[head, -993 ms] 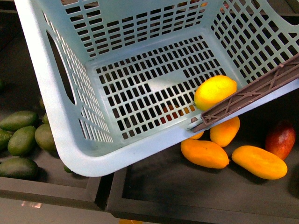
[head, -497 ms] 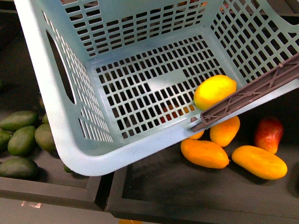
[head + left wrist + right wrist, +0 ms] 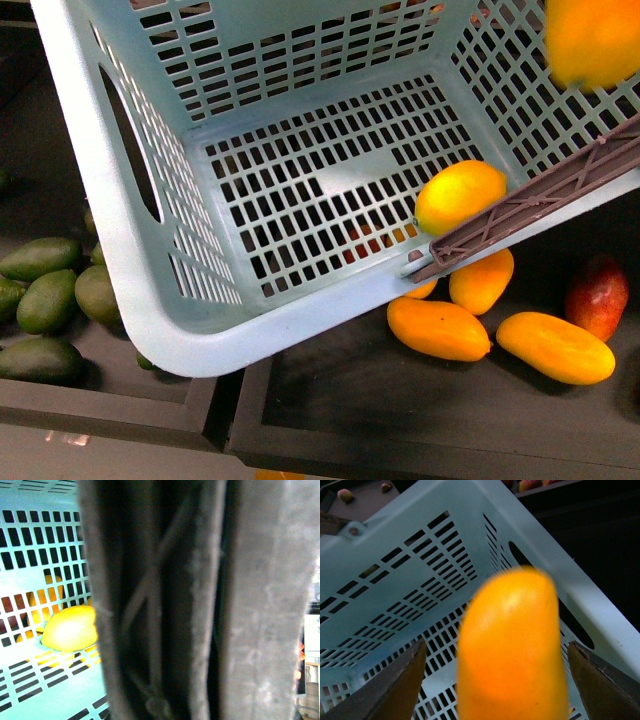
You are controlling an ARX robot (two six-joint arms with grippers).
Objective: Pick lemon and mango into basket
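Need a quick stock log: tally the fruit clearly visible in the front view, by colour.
Bright yellow lemon: 1
Orange-yellow mangoes: 4
Dark red mango: 1
Green fruits: 5
Total: 11, not counting slivers at the edges or under the basket.

Tally, front view: counting every item by kind.
One basket (image 3: 120,250) is showing; one lemon (image 3: 460,196); four orange-yellow mangoes (image 3: 592,40) (image 3: 481,282) (image 3: 438,329) (image 3: 555,347) are showing plainly, plus an orange sliver (image 3: 422,290) I am not counting; one dark red mango (image 3: 600,297); at least five green oval fruits (image 3: 40,258) (image 3: 46,301) (image 3: 96,293) (image 3: 40,360) (image 3: 6,297).
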